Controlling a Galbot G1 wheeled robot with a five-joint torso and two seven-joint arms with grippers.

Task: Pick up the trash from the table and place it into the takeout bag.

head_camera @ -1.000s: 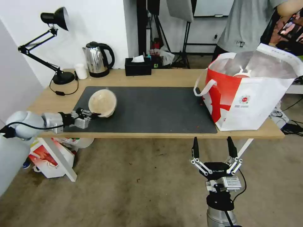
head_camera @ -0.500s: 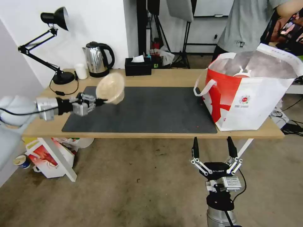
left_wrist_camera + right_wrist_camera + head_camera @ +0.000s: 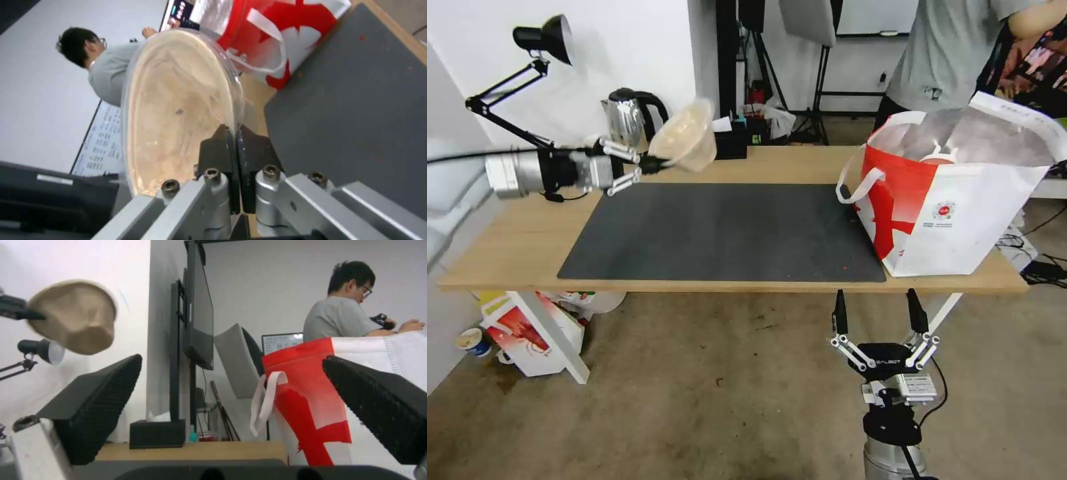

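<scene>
tan open bowl [image 3: 685, 142] hangs tilted above the table [image 3: 527, 233], its rim pinched by the left gripper [image 3: 650, 162]. the wrist view reveals a smeared interior. rightward, the takeout bag [image 3: 960, 207] hides its contents. the right gripper [image 3: 879, 313] waits, spread.

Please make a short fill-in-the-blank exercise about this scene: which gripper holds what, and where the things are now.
1. The left gripper is shut on the rim of the tan ____.
2. The tan bowl is held above the ____, not resting on it.
3. The right gripper waits in front of the table with its fingers ____.
4. The takeout bag stands at the table's ____ end.

Missing words: bowl; table; open; right
</scene>
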